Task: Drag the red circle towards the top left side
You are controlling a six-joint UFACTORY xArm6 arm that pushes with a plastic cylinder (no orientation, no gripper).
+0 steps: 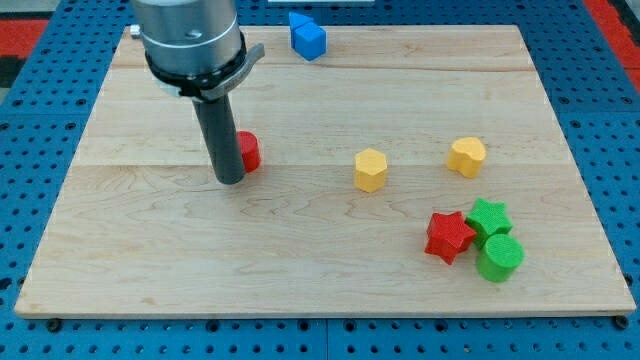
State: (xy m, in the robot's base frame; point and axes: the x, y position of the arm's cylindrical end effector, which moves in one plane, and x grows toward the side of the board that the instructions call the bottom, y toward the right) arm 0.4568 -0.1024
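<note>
The red circle (248, 151) lies on the wooden board, left of centre, partly hidden behind my rod. My tip (229, 180) rests on the board at the circle's left and lower side, touching or very close to it. The rod rises to the arm's grey body at the view's top left.
A blue block (307, 36) sits at the board's top edge. A yellow hexagon (370, 169) and a yellow heart (467, 156) lie at mid-right. A red star (448, 237), a green star (490, 217) and a green circle (499, 258) cluster at bottom right. The board (140, 270) lies on a blue pegboard.
</note>
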